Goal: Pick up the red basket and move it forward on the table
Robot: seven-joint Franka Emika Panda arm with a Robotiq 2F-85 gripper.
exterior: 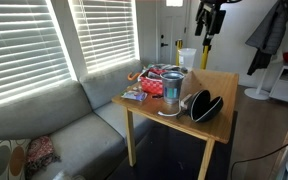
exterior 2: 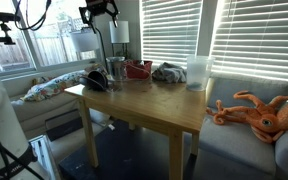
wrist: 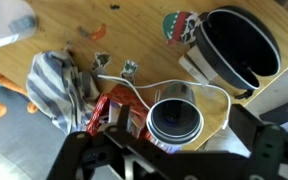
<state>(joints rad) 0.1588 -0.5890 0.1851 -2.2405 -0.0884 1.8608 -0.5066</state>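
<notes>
Clutter crowds the table in an exterior view. The red basket sits mid-table, just beside a metal cup. A black oval case leans at the near edge and a white cup stands behind. My gripper hangs high above the near side, well apart from everything.

In an exterior view from the opposite end, the red basket stands between the metal cup and a grey cloth. An orange octopus toy lies on the sofa.

In the wrist view, the gripper's dark fingers stand apart and hold nothing. I see only part of the red basket, hemmed in by the grey cloth and the metal cup. A white cable loops by them.
</notes>
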